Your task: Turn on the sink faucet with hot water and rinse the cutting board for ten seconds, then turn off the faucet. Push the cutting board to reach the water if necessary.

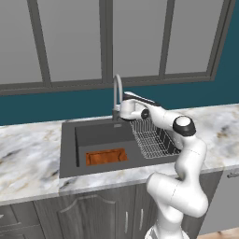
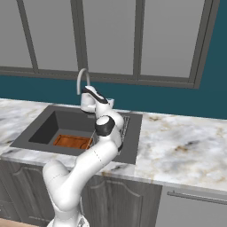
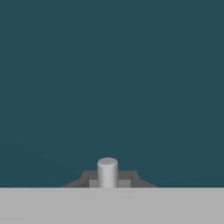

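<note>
Nearest the cameras, grey cabinet fronts (image 1: pixel 93 212) run along the bottom of both base views beneath the marbled table (image 1: pixel 28 158). Set into the table is the sink (image 1: pixel 67 149), a dark grey basin at the centre of the left base view and at the left centre of the right base view. The cutting board (image 1: pixel 106 156) lies flat on the basin floor against the near wall, toward the lower left of the basin in the left base view. A silver wire dish rack (image 1: pixel 151 140) sits in the right part of the sink, partly masked by the arm. Behind the basin, the sink faucet (image 1: pixel 116 91) stands upright at the back rim, its curved spout arching toward the basin; no stream is visible beneath it. The end effector (image 1: pixel 122 111) sits at the foot of the faucet, just beside its stem; whether it is clenched, released or touching the lever cannot be told. In the hand view, a pale cylinder (image 3: pixel 107 172) rises at the bottom centre. Farthest back are a teal wall (image 1: pixel 56 107) and window panels (image 1: pixel 70 37).
</note>
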